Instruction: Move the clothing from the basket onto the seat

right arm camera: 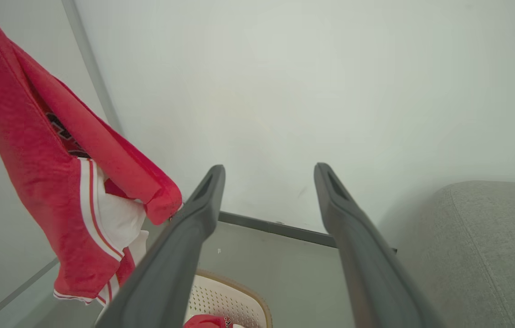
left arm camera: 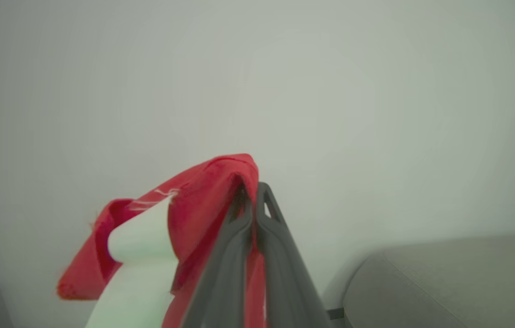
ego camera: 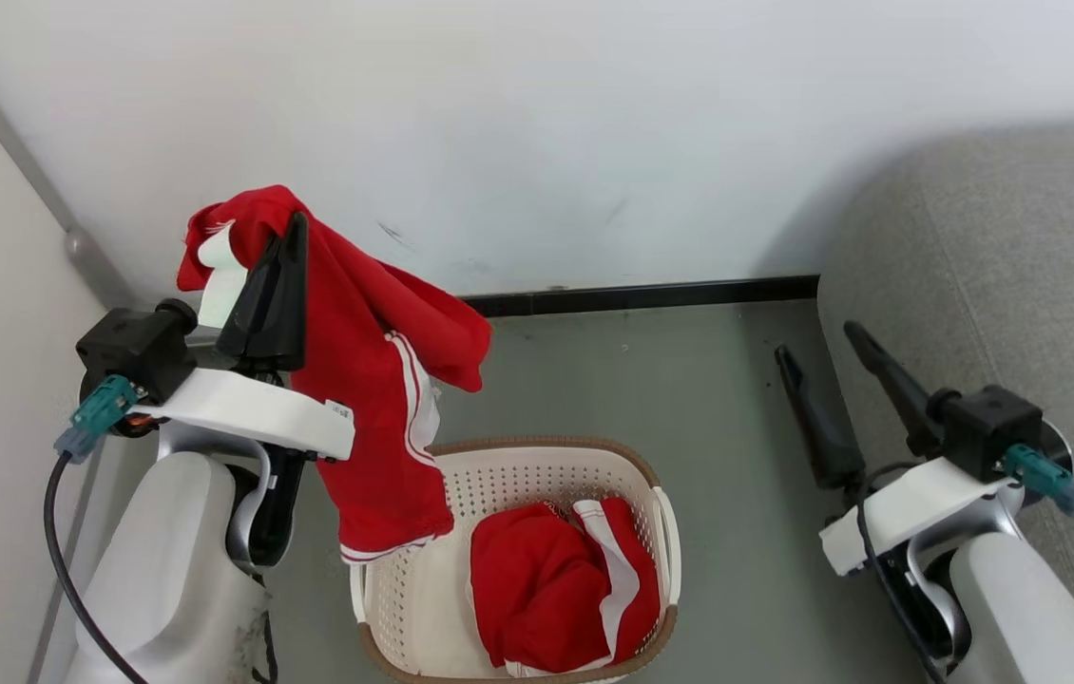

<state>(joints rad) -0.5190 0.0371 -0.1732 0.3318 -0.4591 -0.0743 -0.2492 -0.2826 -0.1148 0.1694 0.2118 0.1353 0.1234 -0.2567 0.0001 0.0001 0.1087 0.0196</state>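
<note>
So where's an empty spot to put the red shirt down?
The grey seat on the right looks bare. The floor is free between the basket and the seat, and between the basket and the black baseboard. Crowded: inside the basket, where another red garment lies, and the left side, where the held garment hangs from the left pincer.

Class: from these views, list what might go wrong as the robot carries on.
1. The left jaws pinch only a top fold of the raised garment; it may slip loose.
2. Its hem hangs by the basket rim and may snag.
3. The seat lies beyond the open right jaws; the cloth may catch there.
</note>
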